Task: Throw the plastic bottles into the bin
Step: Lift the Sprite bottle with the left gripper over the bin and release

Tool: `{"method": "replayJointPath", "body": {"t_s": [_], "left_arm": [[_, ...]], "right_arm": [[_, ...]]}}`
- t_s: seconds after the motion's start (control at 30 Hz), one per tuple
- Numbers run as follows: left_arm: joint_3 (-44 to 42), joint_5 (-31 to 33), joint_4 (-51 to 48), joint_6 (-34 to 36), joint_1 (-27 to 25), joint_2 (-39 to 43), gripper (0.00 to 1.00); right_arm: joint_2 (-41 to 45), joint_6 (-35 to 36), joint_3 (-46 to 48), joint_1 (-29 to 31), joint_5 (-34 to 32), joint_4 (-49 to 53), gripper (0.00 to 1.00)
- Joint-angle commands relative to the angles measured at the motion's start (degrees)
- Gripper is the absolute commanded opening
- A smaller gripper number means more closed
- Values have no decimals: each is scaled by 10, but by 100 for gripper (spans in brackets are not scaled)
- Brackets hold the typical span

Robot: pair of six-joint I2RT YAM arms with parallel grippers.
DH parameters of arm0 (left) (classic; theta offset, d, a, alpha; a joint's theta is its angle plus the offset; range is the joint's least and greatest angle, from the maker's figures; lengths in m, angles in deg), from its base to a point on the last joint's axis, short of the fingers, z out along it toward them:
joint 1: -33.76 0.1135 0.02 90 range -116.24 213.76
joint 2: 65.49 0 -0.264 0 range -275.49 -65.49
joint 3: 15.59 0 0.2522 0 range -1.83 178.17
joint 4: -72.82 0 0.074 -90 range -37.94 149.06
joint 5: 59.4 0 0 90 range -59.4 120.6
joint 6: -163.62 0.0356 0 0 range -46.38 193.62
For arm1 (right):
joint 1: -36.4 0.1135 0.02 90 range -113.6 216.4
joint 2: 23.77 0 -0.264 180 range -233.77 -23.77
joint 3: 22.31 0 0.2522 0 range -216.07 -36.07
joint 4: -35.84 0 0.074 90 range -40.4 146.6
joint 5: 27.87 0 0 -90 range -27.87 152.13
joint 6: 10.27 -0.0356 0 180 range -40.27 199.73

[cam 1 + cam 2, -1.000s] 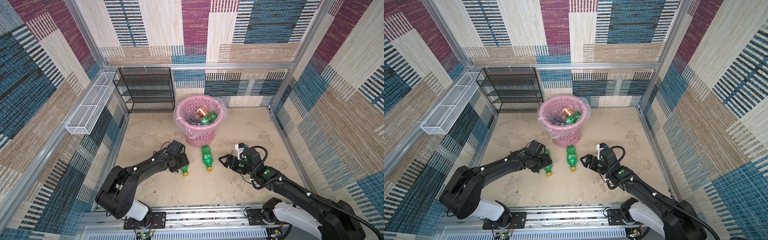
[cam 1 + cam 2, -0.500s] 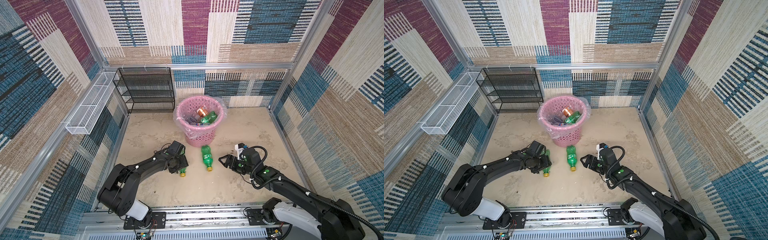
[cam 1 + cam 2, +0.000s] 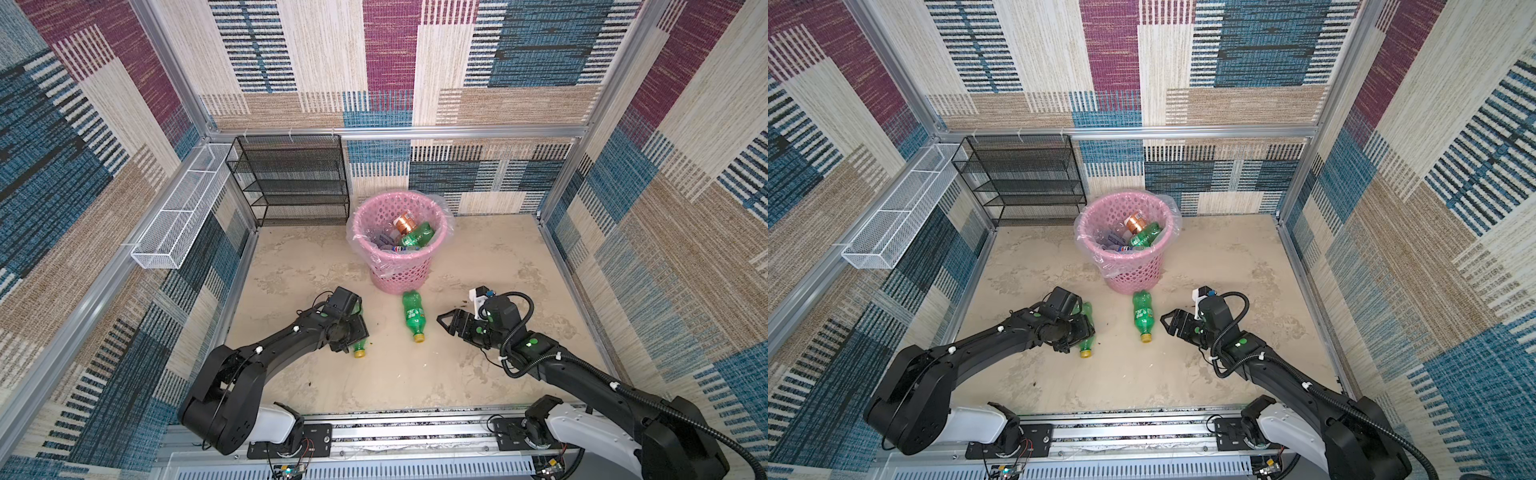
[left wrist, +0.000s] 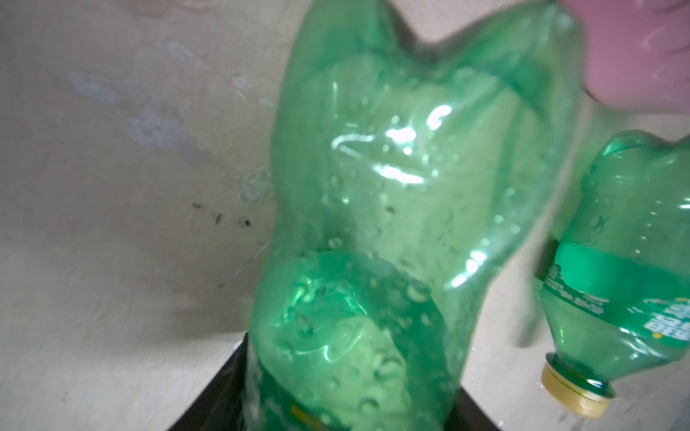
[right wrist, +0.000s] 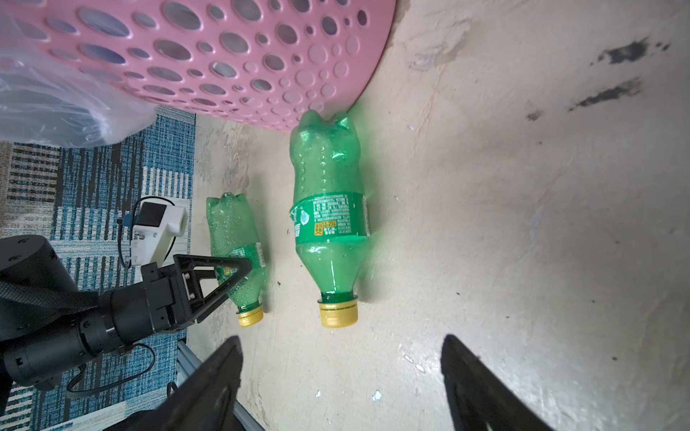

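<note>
Two green plastic bottles with yellow caps lie on the sandy floor in front of the bin (image 3: 399, 270), a pink perforated basket with a clear liner. My left gripper (image 3: 353, 332) is shut across the middle of the left bottle (image 3: 360, 345), whose crumpled body fills the left wrist view (image 4: 392, 205). The other bottle (image 3: 413, 313) lies free with its base against the bin (image 5: 224, 56) and its cap toward the front. My right gripper (image 3: 451, 326) stands open just right of it, with nothing between its fingers (image 5: 227, 365). Several bottles (image 3: 417, 235) lie inside the bin.
A black mesh shelf rack (image 3: 291, 183) stands at the back left beside the bin. A long white wire basket (image 3: 183, 208) hangs on the left wall. Patterned walls enclose the floor, and a metal rail (image 3: 374, 432) runs along the front.
My left gripper's jaws have closed onto the left green bottle, which shifted slightly left and toward the front. The right gripper and the free bottle have hardly moved.
</note>
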Motion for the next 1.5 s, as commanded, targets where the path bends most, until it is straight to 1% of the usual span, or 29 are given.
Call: {"method": "replayJointPath", "body": {"t_s": [0.0, 0.27, 0.37, 0.43, 0.47, 0.53, 0.57, 0.6, 0.63, 0.67, 0.7, 0.73, 0.8, 0.83, 0.87, 0.9, 1.0, 1.1, 1.27, 1.47], "left_arm": [[-17, 2, -14, -2, 5, 27, 62], [-51, -8, -15, 7, 8, 125, 62], [-23, -14, -37, 15, 8, 174, 61], [30, -22, -57, 21, 8, 208, 60], [69, -23, -66, 28, 8, 219, 59], [191, -16, -82, 54, 8, 208, 59], [270, -12, -89, 76, 8, 182, 59], [369, -15, -97, 100, 8, 141, 61], [460, -20, -106, 121, 8, 97, 64], [546, -18, -120, 137, 8, 51, 69], [628, -21, -134, 142, 16, 2, 77], [686, -31, -141, 138, 26, -34, 83], [759, -65, -149, 117, 45, -84, 92], [769, -85, -153, 109, 49, -91, 94], [758, -95, -154, 105, 50, -82, 96], [718, -97, -143, 103, 49, -56, 97], [541, -65, -68, 93, 50, 59, 97], [448, -44, -89, 102, 50, 126, 93], [312, -25, -114, 99, 51, 196, 90], [162, -39, -100, 65, 56, 245, 89]], "right_arm": [[-2, -3, -5, 1, 0, -19, 84], [-13, -3, -3, 1, 3, -26, 84], [-16, -2, -5, 1, 4, -27, 84], [-17, 0, -9, 1, 2, -25, 84], [-16, -1, -11, 0, 1, -23, 84], [-16, 0, -21, 1, -2, -19, 84], [-16, 1, -24, 1, -1, -17, 84], [-16, 3, -31, 1, -2, -14, 84], [-17, 4, -37, 1, -5, -10, 84], [-18, 6, -44, 1, -7, -6, 84], [-18, 9, -51, 0, -7, 0, 84], [-17, 11, -58, 1, -8, 5, 84], [-7, 13, -61, 1, -15, 15, 84], [0, 11, -59, 1, -19, 20, 85], [10, 9, -55, 1, -22, 25, 85], [21, 5, -49, 1, -26, 30, 85], [49, -6, -29, 0, -32, 32, 85], [50, -7, -21, -1, -32, 35, 85], [32, -4, -11, -1, -25, 24, 85], [10, -4, -11, -1, -14, 9, 84]]}}
